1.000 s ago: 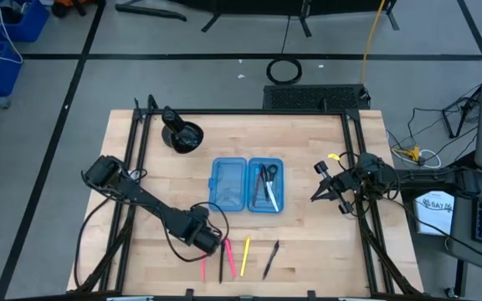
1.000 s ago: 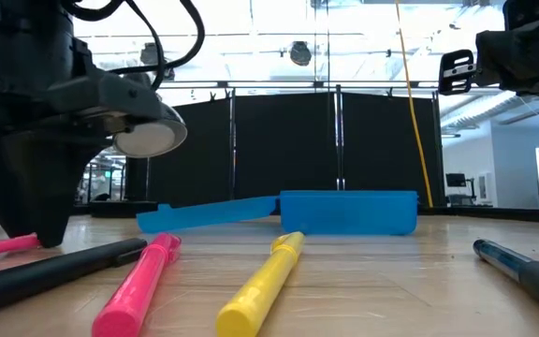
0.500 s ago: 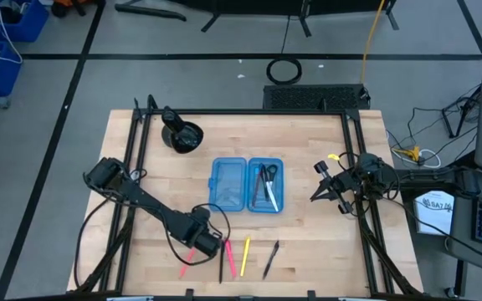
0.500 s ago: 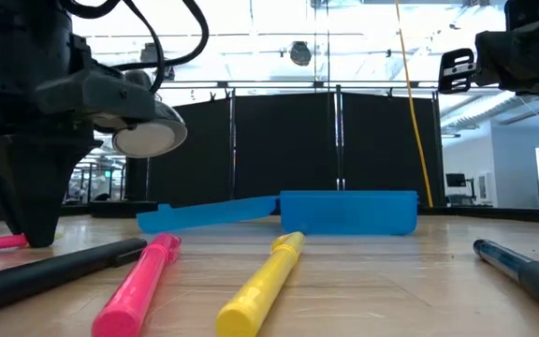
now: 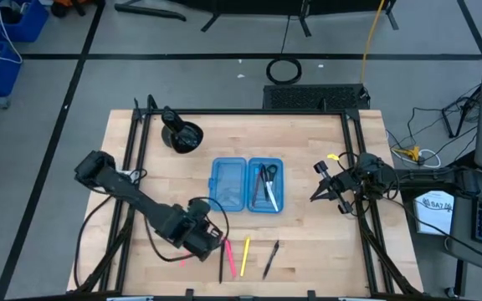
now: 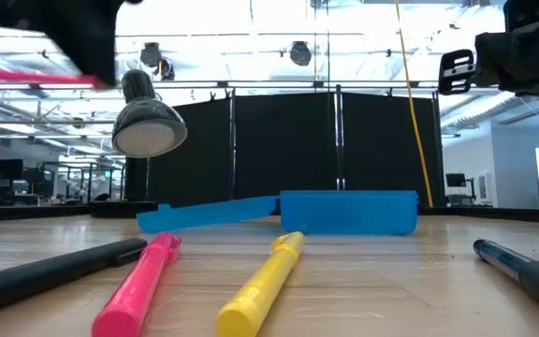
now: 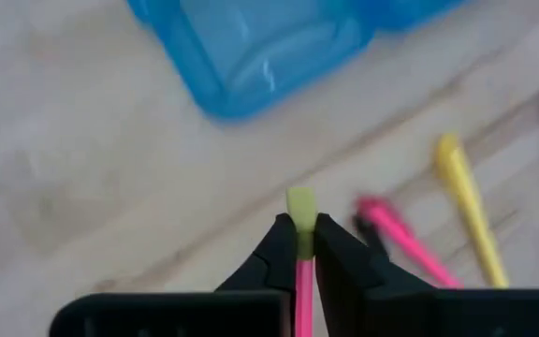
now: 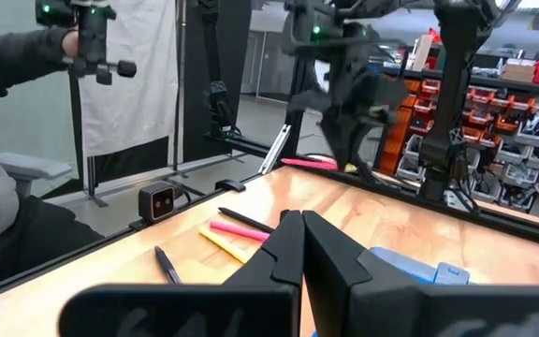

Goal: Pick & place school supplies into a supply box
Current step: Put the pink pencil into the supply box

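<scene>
Nearest the table's front edge, four supplies lie loose on the wood: a black pen (image 6: 54, 267), a thick pink marker (image 6: 138, 285), a yellow marker (image 6: 260, 285) and a dark pen (image 6: 531, 271) off to the side. None touches the box.

Just behind them the left gripper (image 7: 298, 251) has come up off the table. A second ago it stood down among the pens with its fingers part open over a thin pink pencil; now those fingers are clamped on that pink pencil (image 7: 302, 295), whose pale green end pokes out past the tips. In the low view the pencil (image 6: 26, 75) rides high above the surface, roughly level. So the pick is made and the lift is under way.

Farther in, mid-table, the supply box (image 5: 247, 186) lies open in two blue halves. The right half already holds scissors (image 5: 266, 173) and what look like a couple of pens; the left half looks bare.

Judgement: the carry to the box comes next, and the pencil will need lining up with the box's long side to drop in flat.

Beyond, the right gripper (image 8: 298, 245) waits at the table's right edge, pinched together on nothing. A black desk lamp sits at the far left corner.
</scene>
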